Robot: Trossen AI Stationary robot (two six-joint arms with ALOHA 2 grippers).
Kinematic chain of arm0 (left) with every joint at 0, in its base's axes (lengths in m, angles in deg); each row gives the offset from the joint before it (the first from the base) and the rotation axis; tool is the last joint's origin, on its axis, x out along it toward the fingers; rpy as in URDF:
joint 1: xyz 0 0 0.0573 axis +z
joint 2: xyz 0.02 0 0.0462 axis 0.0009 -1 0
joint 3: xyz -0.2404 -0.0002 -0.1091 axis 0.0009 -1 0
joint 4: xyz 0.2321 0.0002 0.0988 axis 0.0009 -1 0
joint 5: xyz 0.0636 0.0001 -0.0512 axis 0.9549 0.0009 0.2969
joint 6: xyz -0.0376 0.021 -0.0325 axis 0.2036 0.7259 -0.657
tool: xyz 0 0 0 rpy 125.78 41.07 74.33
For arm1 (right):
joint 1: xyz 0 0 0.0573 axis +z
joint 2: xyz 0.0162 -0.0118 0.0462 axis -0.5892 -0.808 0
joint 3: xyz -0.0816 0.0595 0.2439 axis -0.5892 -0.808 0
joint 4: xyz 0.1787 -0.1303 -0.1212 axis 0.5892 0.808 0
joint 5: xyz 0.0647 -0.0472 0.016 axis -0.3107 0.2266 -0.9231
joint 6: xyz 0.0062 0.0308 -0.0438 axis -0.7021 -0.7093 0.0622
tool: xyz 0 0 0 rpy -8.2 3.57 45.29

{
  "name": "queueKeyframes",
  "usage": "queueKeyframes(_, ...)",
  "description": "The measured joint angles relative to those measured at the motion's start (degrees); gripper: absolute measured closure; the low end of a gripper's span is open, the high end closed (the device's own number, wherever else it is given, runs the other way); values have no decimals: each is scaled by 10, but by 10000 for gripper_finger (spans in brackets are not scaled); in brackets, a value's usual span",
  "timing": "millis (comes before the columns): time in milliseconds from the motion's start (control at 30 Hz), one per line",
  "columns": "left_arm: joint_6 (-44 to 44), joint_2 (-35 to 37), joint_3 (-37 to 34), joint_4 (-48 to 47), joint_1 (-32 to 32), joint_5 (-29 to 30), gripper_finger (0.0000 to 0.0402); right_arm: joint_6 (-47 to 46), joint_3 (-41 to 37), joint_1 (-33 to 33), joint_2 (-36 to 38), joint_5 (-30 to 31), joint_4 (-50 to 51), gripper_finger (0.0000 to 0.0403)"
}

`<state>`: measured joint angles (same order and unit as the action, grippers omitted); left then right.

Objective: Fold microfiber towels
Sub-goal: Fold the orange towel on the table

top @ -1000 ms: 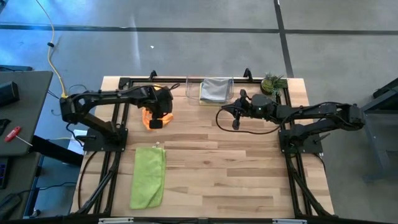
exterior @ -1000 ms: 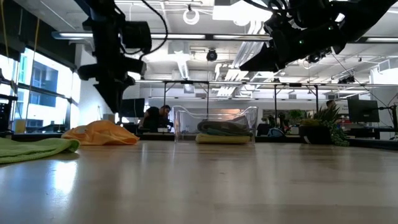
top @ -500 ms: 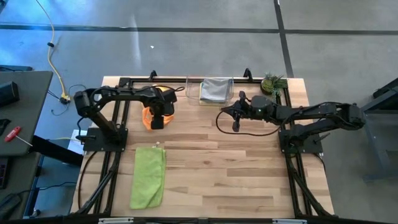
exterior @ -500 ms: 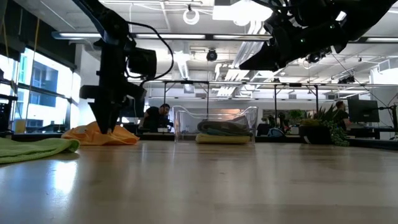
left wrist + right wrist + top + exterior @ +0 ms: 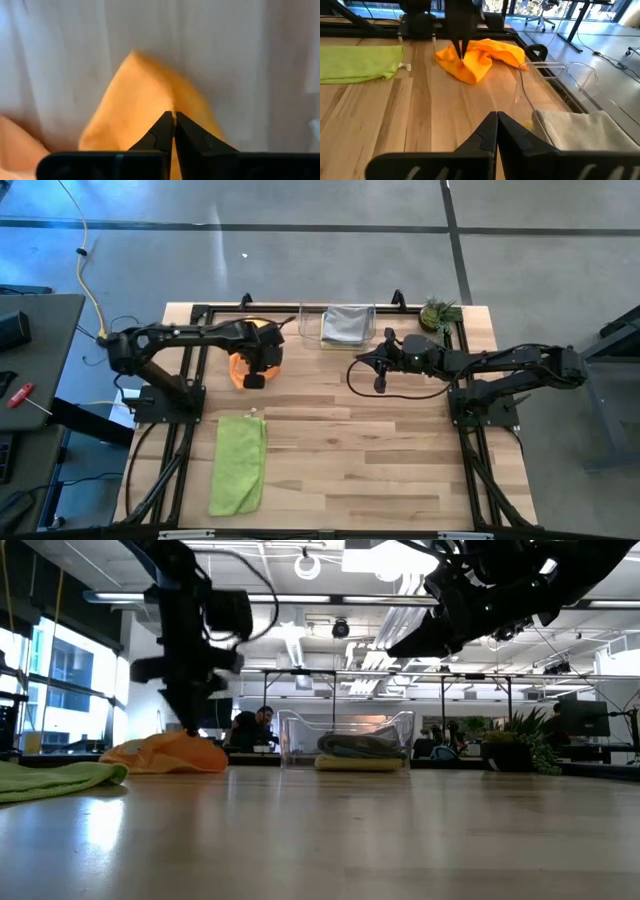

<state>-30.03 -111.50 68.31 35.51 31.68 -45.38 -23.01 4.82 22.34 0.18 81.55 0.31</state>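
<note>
Nearest you on the desk (image 5: 350, 450), the lime green towel (image 5: 239, 464) lies flat at the front-left, its long axis running front to back, well apart from both arms. Farther back, the orange towel (image 5: 240, 362) sits in a rumpled heap at the left rear; your left pincer (image 5: 254, 379) is on its front edge, fingers pressed together with a peak of orange cloth pinched at the tips in the left wrist view. The cloth fans away from the tips in loose folds, so judge that any lift should draw it toward the open middle of the desk to spread it. The right pincer (image 5: 379, 383) hangs closed and empty above mid-desk, clearly farther from the heap than the left. Against the back edge, the clear plastic bin (image 5: 338, 326) holds a grey towel (image 5: 347, 322).
</note>
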Motion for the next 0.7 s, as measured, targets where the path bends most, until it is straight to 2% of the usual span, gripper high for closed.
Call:
queueKeyframes(200, -14, 74, 1, 69, -68, -4, 400, -11, 0, 12, 0, 22, 2, 402)
queueKeyframes(433, -37, 129, 1, 162, -178, -21, 400, -11, 0, 51, 4, 56, 6, 402)
queueKeyframes(567, -69, 116, 1, 248, -232, -34, 401, -11, 0, 75, 26, 71, 33, 402)
queueKeyframes(700, -82, 59, 1, 365, -268, -40, 401, -17, 0, 100, 63, 112, 87, 402)
